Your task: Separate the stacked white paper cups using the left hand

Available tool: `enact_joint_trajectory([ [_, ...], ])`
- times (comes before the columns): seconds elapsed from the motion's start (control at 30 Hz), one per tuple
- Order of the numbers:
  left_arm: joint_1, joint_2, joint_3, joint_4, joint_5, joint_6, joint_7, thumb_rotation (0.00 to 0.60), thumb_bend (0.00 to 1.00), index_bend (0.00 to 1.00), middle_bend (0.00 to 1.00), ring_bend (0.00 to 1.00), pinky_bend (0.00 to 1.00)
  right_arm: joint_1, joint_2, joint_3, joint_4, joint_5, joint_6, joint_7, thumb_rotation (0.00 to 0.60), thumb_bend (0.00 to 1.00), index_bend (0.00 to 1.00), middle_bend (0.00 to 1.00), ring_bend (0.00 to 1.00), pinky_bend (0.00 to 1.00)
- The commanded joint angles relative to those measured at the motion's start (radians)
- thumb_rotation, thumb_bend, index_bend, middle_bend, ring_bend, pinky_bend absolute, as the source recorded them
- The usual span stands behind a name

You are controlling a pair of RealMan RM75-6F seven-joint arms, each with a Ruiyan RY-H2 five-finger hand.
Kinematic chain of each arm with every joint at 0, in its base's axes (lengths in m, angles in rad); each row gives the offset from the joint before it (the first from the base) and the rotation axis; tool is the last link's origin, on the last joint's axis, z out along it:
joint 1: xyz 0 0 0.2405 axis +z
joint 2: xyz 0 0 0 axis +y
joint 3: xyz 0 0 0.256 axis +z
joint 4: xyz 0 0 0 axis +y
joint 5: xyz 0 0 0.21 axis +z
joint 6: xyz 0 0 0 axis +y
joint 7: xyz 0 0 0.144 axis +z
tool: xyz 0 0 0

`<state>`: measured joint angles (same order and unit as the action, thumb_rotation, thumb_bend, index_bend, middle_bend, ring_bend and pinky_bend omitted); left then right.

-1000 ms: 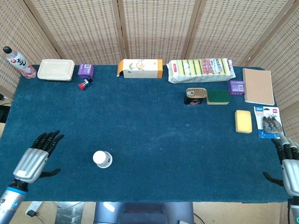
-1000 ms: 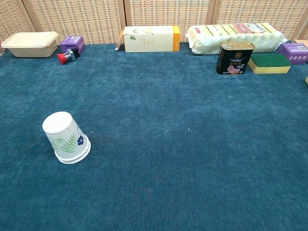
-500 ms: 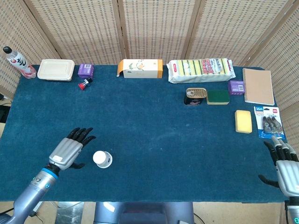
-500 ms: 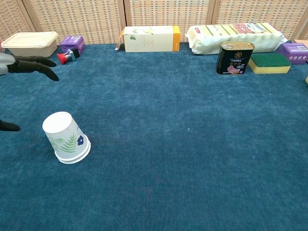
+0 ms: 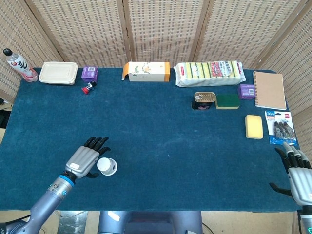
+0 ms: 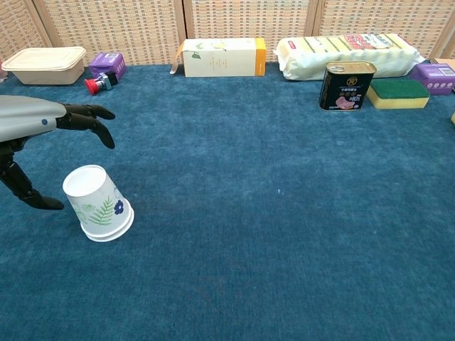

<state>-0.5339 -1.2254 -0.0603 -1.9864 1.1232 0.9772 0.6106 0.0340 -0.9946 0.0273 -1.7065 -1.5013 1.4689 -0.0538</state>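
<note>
Cups (image 5: 107, 166) sit upside down, stacked, beside my left robot hand (image 5: 86, 161), fingers spread, holding nothing. Closing too low could grab both or tip them.

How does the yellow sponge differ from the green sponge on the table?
The yellow sponge lies beside the blister pack near the table's right edge, while the green sponge sits farther back, right beside the tin can. The yellow one is plain yellow all over; the green one has a dark green top over a yellow base. Both are flat, rectangular and untouched by either hand.
</note>
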Motion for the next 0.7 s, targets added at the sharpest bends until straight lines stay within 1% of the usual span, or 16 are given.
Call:
enact_joint_trajectory([
  [0.03, -0.016, -0.014, 0.003, 0.003, -0.021, 0.001, 0.015, 0.6, 0.17, 0.25, 0.0, 0.0, 0.03, 0.0, 0.002, 0.001, 0.001, 0.001, -0.001, 0.004, 0.6, 0.0, 0.1, 0.0, 0.0, 0.01],
  [0.37, -0.048, -0.031, 0.018, -0.011, -0.072, 0.031, 0.053, 0.6, 0.22, 0.32, 0.0, 0.0, 0.03, 0.002, 0.006, 0.001, 0.003, 0.002, -0.006, 0.019, 0.6, 0.0, 0.11, 0.0, 0.0, 0.01],
  [0.5, -0.058, -0.033, 0.026, -0.015, -0.088, 0.04, 0.06, 0.6, 0.23, 0.37, 0.0, 0.0, 0.03, 0.002, 0.007, 0.001, 0.003, 0.004, -0.008, 0.02, 0.6, 0.0, 0.12, 0.0, 0.0, 0.01],
  [0.7, -0.064, -0.027, 0.032, -0.024, -0.087, 0.054, 0.054, 0.6, 0.23, 0.4, 0.0, 0.0, 0.03, 0.001, 0.007, 0.002, 0.002, 0.003, -0.006, 0.02, 0.6, 0.0, 0.12, 0.0, 0.0, 0.01],
])
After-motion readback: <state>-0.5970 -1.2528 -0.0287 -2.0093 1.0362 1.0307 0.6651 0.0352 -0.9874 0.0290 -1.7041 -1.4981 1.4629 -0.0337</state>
